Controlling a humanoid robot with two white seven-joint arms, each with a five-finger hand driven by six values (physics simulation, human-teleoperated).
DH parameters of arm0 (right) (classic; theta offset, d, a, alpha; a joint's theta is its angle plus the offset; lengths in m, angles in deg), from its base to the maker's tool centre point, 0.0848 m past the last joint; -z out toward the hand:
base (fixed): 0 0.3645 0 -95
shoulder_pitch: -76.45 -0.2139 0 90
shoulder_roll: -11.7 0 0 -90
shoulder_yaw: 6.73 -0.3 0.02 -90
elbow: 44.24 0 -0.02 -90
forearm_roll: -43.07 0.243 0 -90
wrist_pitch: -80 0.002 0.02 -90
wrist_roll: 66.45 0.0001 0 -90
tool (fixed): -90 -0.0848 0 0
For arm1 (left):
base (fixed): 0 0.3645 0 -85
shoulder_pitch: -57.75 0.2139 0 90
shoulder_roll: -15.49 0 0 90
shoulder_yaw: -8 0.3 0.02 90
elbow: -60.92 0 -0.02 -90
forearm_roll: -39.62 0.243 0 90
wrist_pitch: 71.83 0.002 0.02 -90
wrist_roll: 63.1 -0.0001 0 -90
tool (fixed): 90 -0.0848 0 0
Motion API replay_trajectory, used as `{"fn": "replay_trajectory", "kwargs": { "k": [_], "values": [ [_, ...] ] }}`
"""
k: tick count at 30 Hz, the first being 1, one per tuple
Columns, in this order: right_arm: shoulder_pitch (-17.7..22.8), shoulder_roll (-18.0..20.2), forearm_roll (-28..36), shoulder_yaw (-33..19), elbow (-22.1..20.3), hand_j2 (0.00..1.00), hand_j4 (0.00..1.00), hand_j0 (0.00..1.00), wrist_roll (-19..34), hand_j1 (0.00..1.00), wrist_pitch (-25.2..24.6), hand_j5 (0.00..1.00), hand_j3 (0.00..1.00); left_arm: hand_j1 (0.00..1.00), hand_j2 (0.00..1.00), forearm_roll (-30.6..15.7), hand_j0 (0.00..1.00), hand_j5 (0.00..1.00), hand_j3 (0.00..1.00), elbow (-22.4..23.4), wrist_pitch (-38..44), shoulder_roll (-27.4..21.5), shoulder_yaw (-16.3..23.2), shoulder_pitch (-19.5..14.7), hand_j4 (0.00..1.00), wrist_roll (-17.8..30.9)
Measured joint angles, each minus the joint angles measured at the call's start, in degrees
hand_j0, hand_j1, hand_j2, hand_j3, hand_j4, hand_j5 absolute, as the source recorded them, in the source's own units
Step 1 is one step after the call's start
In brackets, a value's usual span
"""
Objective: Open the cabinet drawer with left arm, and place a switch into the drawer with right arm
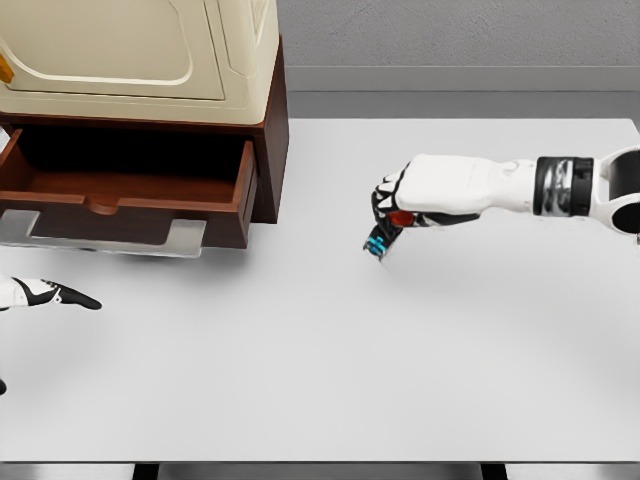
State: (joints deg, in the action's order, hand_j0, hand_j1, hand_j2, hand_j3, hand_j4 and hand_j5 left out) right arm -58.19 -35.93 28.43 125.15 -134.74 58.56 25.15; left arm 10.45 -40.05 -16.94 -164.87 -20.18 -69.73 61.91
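Centrally, a white table [330,370] fills most of the head view, and a dark wooden cabinet [268,130] sits on its far-left part, topped by a cream-coloured appliance [130,50]. At the cabinet's base, the drawer [130,195] is pulled out toward the viewer, showing a reddish-brown interior with nothing visible inside, and a flat silver handle [110,235] runs along its front edge. To the right of the cabinet, well apart from it, the right hand [392,215] reaches in from the right side on a white arm, its dark fingers curled around a small switch [378,243], a dark piece with a blue-green mark and a red part tucked higher in the grip. The switch hangs just above the tabletop, outside the drawer. In front of the cabinet and below the drawer, at the left edge, only part of the left hand [45,294] shows, with one dark finger pointing right, stretched out loosely and holding nothing.
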Motion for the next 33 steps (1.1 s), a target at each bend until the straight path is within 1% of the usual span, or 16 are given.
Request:
{"fn": "replay_trajectory", "kwargs": {
  "k": [5,14,19,20,23,24,28,32,33],
  "values": [
    [-1.8,-4.3,0.1,-0.1,2.5,0.28,0.28,0.28,0.0,0.28,0.0,0.28,0.28,1.00,1.00,0.0,1.00,1.00,1.00,0.0,0.0,0.0,0.0,-0.1,1.00,0.0],
    [-7.3,-8.4,1.9,0.0,3.2,0.28,0.28,0.28,0.0,0.28,0.0,0.28,0.28,1.00,1.00,0.0,1.00,1.00,1.00,0.0,0.0,-0.1,0.0,-0.1,1.00,0.0],
    [-9.9,-11.4,2.1,0.3,4.2,0.28,0.28,0.28,0.0,0.28,0.0,0.28,0.28,1.00,1.00,0.0,1.00,1.00,1.00,0.0,0.0,0.0,0.0,0.0,1.00,0.0],
    [-10.9,-12.1,2.1,0.3,4.5,0.28,0.28,0.28,0.0,0.28,0.0,0.28,0.28,1.00,1.00,0.1,1.00,1.00,1.00,0.0,0.0,0.0,0.0,-0.2,1.00,0.0],
    [-12.0,-14.3,2.1,0.6,5.8,0.28,0.28,0.28,0.0,0.28,0.0,0.28,0.28,1.00,1.00,0.0,1.00,1.00,1.00,0.0,0.0,0.0,0.0,0.0,1.00,0.0],
    [-13.3,-15.0,2.1,0.9,6.0,0.28,0.28,0.28,0.0,0.28,0.0,0.28,0.28,1.00,1.00,0.1,1.00,1.00,1.00,0.0,0.0,0.1,0.0,-0.2,1.00,0.0],
    [-15.5,-17.5,2.1,2.2,6.4,0.28,0.28,0.28,0.0,0.28,0.0,0.28,0.28,1.00,1.00,0.0,1.00,1.00,1.00,0.0,0.0,0.1,0.0,0.0,1.00,0.0],
    [-19.8,-20.0,2.0,3.5,6.6,0.28,0.28,0.28,-0.1,0.28,0.1,0.28,0.28,1.00,1.00,0.0,1.00,1.00,1.00,0.0,0.0,0.1,0.0,0.0,1.00,0.0],
    [-20.0,-20.7,2.1,4.0,6.7,0.29,0.29,0.29,-0.1,0.29,0.1,0.29,0.29,1.00,1.00,0.0,1.00,1.00,1.00,0.0,0.0,0.1,0.0,0.0,1.00,0.0]
  ]
}}
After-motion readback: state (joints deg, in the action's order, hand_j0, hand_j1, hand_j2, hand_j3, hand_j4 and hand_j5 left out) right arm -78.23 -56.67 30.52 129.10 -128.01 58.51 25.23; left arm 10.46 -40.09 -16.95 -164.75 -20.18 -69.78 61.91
